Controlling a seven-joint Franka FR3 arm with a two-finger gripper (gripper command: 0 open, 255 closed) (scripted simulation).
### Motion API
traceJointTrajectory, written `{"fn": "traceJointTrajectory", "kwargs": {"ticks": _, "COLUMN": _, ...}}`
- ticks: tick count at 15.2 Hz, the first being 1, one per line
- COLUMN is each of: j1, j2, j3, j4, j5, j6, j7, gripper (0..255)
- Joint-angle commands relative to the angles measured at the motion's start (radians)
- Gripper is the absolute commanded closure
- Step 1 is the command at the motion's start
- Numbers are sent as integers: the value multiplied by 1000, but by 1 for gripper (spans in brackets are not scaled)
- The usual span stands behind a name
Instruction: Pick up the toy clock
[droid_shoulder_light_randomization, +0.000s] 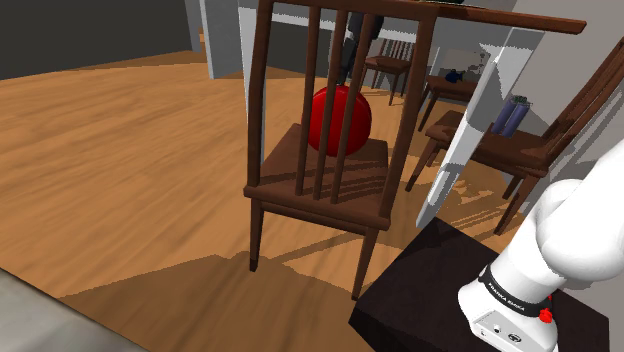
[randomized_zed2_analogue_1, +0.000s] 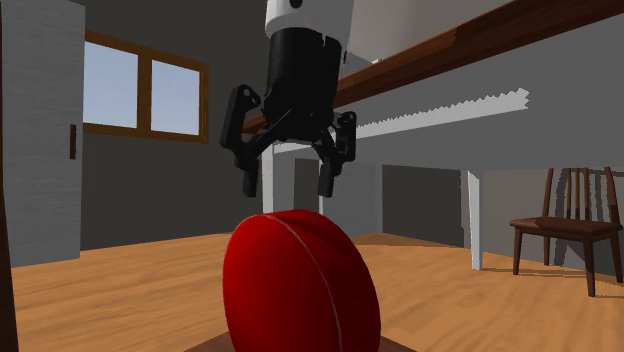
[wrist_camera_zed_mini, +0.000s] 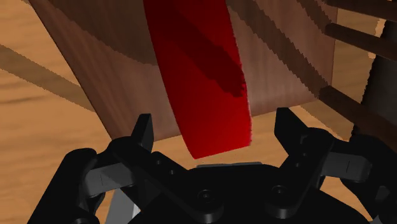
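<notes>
The toy clock (droid_shoulder_light_randomization: 338, 118) is a plain red disc standing on edge on the seat of a dark wooden chair (droid_shoulder_light_randomization: 300, 175), behind the chair's back slats in the shoulder view. In the second exterior view my black gripper (randomized_zed2_analogue_1: 288, 190) hangs just above the top of the clock (randomized_zed2_analogue_1: 300, 285), open, with nothing between the fingers. Seen along the gripper (wrist_camera_zed_mini: 215, 127), the clock's red rim (wrist_camera_zed_mini: 197, 70) runs edge-on between the two spread fingers (wrist_camera_zed_mini: 143, 130), which do not touch it. The wooden seat (wrist_camera_zed_mini: 108, 76) lies beneath.
The chair's back slats (droid_shoulder_light_randomization: 320, 100) and top rail stand close beside the clock. A second wooden chair (droid_shoulder_light_randomization: 520, 150) carrying a bluish object (droid_shoulder_light_randomization: 512, 115) stands to the shoulder view's right. A white table leg (randomized_zed2_analogue_1: 475, 220) and another chair (randomized_zed2_analogue_1: 570, 225) stand farther off. My stand (droid_shoulder_light_randomization: 440, 290) is nearby.
</notes>
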Motion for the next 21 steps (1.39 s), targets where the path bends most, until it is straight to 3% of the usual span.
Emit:
{"fn": "traceJointTrajectory", "kwargs": {"ticks": 1, "j1": 3, "j2": 13, "j3": 3, "j4": -9, "j5": 0, "j6": 23, "j7": -12, "gripper": 0}}
{"fn": "traceJointTrajectory", "kwargs": {"ticks": 8, "j1": 4, "j2": 6, "j3": 3, "j4": -92, "j5": 1, "j6": 98, "j7": -17, "gripper": 0}}
{"fn": "traceJointTrajectory", "kwargs": {"ticks": 9, "j1": 3, "j2": 7, "j3": 3, "j4": -93, "j5": 1, "j6": 100, "j7": -18, "gripper": 255}}
{"fn": "traceJointTrajectory", "kwargs": {"ticks": 18, "j1": 4, "j2": 6, "j3": 3, "j4": -92, "j5": 1, "j6": 98, "j7": -17, "gripper": 255}}
{"fn": "traceJointTrajectory", "kwargs": {"ticks": 21, "j1": 3, "j2": 9, "j3": 3, "j4": -48, "j5": 0, "j6": 58, "j7": -14, "gripper": 255}}
